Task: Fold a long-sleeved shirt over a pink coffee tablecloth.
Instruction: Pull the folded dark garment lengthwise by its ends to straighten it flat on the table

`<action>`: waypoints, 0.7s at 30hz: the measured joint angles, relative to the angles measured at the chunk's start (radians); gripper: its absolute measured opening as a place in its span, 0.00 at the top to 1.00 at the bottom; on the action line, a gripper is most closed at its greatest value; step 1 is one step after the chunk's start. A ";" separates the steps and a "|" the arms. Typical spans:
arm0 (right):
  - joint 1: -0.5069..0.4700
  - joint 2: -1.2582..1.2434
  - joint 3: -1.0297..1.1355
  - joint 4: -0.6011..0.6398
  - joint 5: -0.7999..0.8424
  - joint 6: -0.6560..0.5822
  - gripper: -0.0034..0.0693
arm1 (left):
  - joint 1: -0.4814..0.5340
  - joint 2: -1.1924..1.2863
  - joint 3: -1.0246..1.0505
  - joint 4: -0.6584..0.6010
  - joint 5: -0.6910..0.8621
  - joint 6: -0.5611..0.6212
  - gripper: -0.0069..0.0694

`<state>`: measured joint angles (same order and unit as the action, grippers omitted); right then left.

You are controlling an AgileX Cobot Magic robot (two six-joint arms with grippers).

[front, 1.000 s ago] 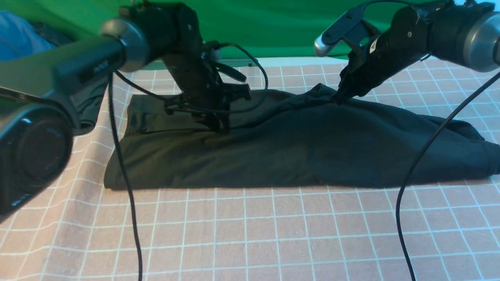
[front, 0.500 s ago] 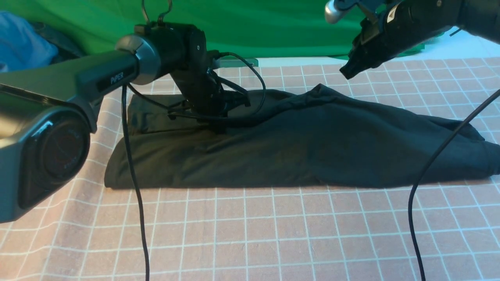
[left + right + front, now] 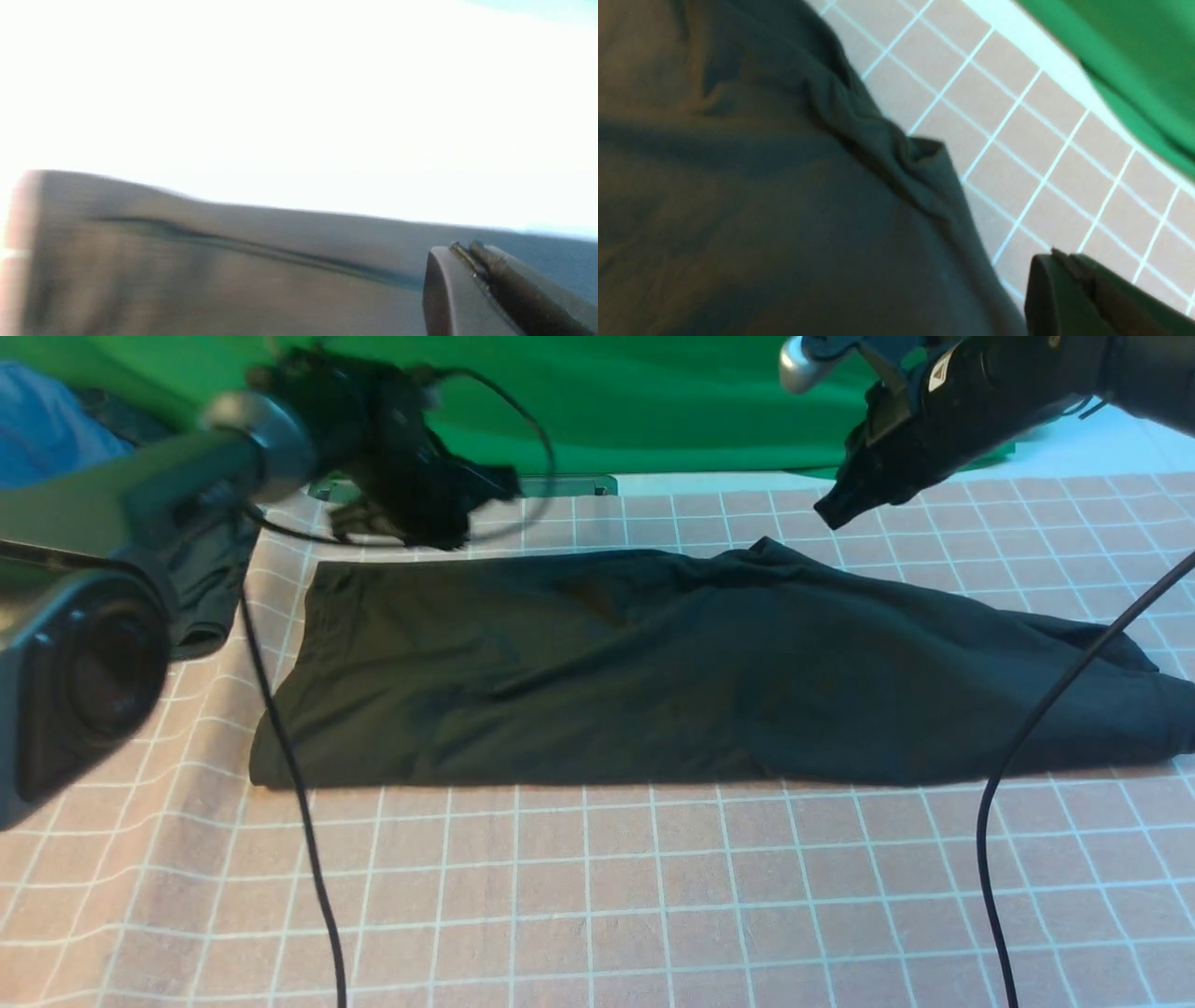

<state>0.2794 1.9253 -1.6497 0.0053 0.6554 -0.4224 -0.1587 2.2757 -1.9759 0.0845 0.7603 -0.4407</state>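
long-sleeved shirt (image 3: 653, 672) lies as a folded band across the pink coffee tablecloth (image 3: 653, 896), mid-table. left gripper (image 3: 443, 525) and right gripper (image 3: 827, 511) are both closed and empty, hanging clear by its far edge. risk: the bunched right end folds crooked, or we pinch the tablecloth too.

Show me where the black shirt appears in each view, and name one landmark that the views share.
Front view: the shirt lies across the middle, reaching the right edge.
Left wrist view: the shirt is the blurred dark band beside the white glare.
Right wrist view: the shirt fills most of the picture.
Shared landmark: the pink checked cloth under the shirt; only a blurred strip in the left wrist view.
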 joint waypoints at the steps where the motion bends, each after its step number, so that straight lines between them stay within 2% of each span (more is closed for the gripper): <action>1: 0.000 0.000 0.000 0.011 0.012 0.000 0.89 | 0.017 -0.014 -0.019 -0.009 0.050 0.011 0.89; 5: 0.000 0.000 0.000 0.050 0.023 0.005 0.89 | 0.038 -0.077 -0.023 -0.049 0.111 0.052 0.89; 9: 0.000 0.004 -0.004 0.076 0.006 0.082 0.91 | 0.034 -0.165 -0.008 -0.149 0.154 0.136 0.89; 12: -0.005 0.053 -0.066 0.079 -0.002 0.107 0.91 | 0.018 -0.205 0.062 -0.264 0.176 0.205 0.89; 15: -0.005 0.120 -0.141 0.079 0.010 0.107 0.90 | 0.001 -0.206 0.144 -0.290 0.182 0.219 0.89; 21: -0.004 0.233 -0.241 0.112 0.057 0.032 0.78 | -0.032 -0.198 0.284 -0.285 0.139 0.221 0.89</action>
<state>0.2751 2.1584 -1.8905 0.1170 0.7126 -0.3907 -0.1909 2.0774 -1.6914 -0.2005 0.8995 -0.2193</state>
